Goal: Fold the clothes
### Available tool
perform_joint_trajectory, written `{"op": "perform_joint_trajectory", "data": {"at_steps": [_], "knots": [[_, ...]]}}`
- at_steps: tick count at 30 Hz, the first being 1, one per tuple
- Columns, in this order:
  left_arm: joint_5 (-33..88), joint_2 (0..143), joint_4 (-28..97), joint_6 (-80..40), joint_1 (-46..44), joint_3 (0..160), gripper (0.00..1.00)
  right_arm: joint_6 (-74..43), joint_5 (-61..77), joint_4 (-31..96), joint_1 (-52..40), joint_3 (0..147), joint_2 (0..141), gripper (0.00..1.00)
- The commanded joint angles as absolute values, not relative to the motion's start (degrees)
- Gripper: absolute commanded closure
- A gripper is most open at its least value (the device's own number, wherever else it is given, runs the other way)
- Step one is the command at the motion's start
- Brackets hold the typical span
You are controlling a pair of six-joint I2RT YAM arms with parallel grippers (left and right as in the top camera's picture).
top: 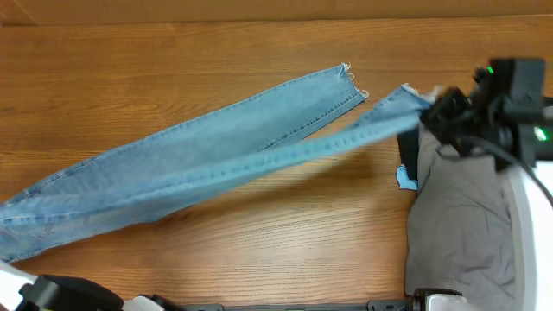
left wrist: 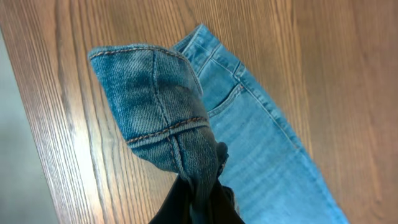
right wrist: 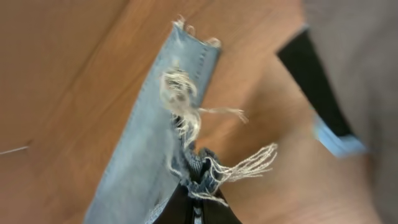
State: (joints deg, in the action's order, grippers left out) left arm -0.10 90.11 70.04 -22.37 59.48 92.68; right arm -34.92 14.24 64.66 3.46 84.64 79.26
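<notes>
The clothes are light blue jeans (top: 199, 160) stretched slantwise over the wooden table, from lower left to upper right. One leg lies flat, and its frayed hem (top: 347, 80) is at the upper middle. The other leg is pulled taut off the table toward my right gripper (top: 429, 111), which is shut on its frayed hem (right wrist: 199, 165). In the left wrist view my left gripper (left wrist: 199, 198) is shut on a bunched fold of the waistband end (left wrist: 155, 106), lifted above the rest of the jeans (left wrist: 267, 155).
A grey cloth (top: 462, 220) lies at the table's right side under the right arm, with a black strip (top: 406, 160) and a small blue piece (top: 403, 180) at its left edge. The left arm's base (top: 60, 295) shows at the bottom left.
</notes>
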Motion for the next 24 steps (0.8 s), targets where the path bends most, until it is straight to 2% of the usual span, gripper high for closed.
{"op": "perform_joint_trajectory", "data": {"at_steps": [1, 10, 22, 23, 24], "knots": [[-7.3, 93.2, 68.7, -22.9, 56.8, 93.6, 0.96, -36.3, 18.4, 57.0, 3.8, 85.6, 88.0, 0.96], [-14.2, 101.8, 66.8, -23.0, 50.1, 93.6, 0.96, -42.0, 23.3, 41.8, 1.4, 85.6, 104.6, 0.96], [-13.4, 105.3, 62.6, -23.4, 48.6, 93.6, 0.94, -55.8, 17.7, 23.3, -4.6, 85.6, 113.1, 0.96], [-13.0, 105.3, 62.0, -23.4, 48.1, 93.6, 0.89, -55.8, 16.7, 17.1, -6.0, 85.6, 115.1, 0.75], [-13.0, 105.3, 61.7, -23.4, 47.9, 93.6, 0.81, -55.8, 16.5, 14.9, -6.3, 85.6, 115.7, 0.40]]}}
